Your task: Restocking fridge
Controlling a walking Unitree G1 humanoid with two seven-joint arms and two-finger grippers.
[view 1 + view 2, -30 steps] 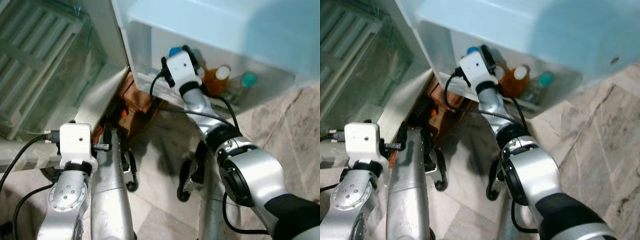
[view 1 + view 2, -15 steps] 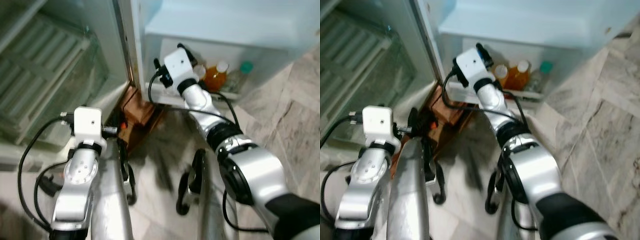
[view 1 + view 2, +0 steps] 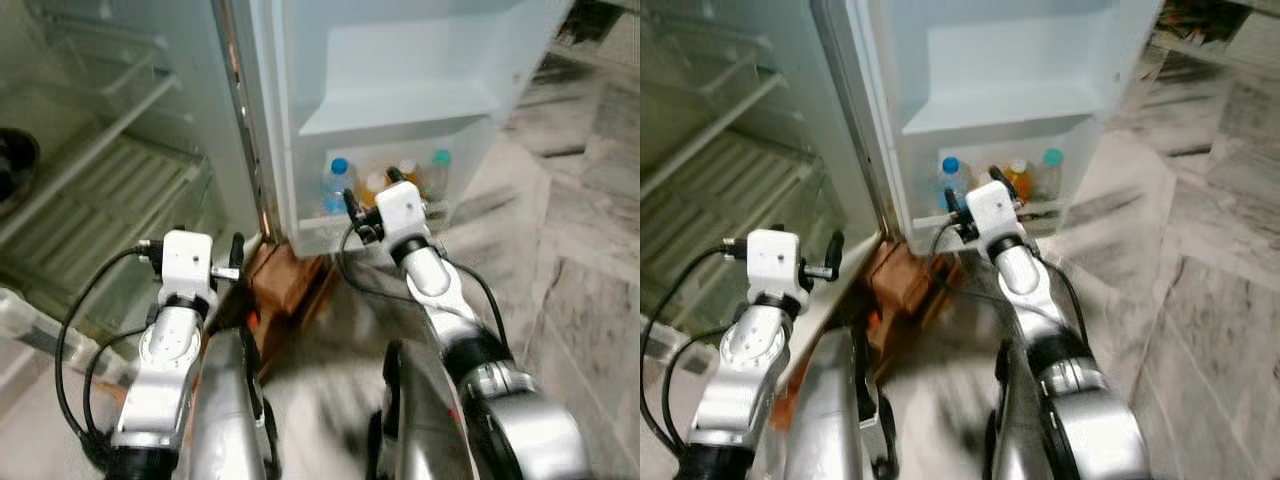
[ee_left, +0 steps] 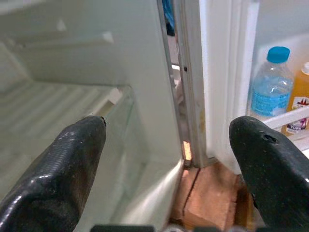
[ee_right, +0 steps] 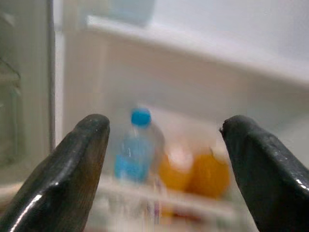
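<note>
Head views: open fridge door (image 3: 400, 90), bottom door shelf (image 3: 985, 215) with blue-capped water bottle (image 3: 338, 185) at left end, juice bottles (image 3: 1017, 178) beside; marble floor (image 3: 590, 300).

Left wrist: left gripper (image 4: 169, 159) spread, empty, before hinge edge.

Right wrist: right gripper (image 5: 166, 159) spread, facing bottles.

Blue-capped clear bottle (image 4: 271, 92); orange bottles (image 5: 195, 172); white door shelf (image 3: 400, 85); brown brick (image 3: 285, 285).

Reddish-brown bricks (image 3: 283, 283) sit on the grey marble-patterned floor tiles (image 3: 590, 290) at the foot of the appliance, beside its hinge.
</note>
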